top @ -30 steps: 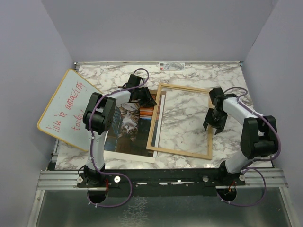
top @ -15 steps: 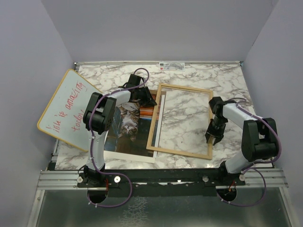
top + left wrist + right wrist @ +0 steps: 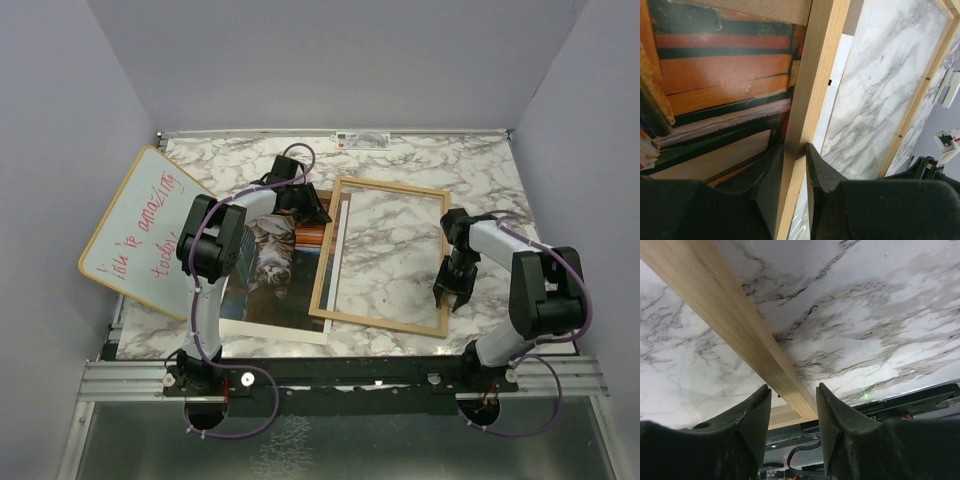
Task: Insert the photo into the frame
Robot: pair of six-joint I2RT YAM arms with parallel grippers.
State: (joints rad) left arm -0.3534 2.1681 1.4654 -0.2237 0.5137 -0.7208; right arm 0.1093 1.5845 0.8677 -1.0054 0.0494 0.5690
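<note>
1. The left gripper (image 3: 795, 150) is pinched narrow on the nine-o'clock rail of the frame (image 3: 385, 255).
2. The right gripper (image 3: 794, 392) straddles the three-o'clock rail; whether it grips, I cannot tell.
3. The photo (image 3: 268, 270) lies at nine o'clock of the frame, partly under it, long axis twelve-to-six, nearer the left arm.

Pale wood frame (image 3: 326, 262), tabby-and-orange photo (image 3: 268, 262), grey-veined white marble table (image 3: 400, 160).
</note>
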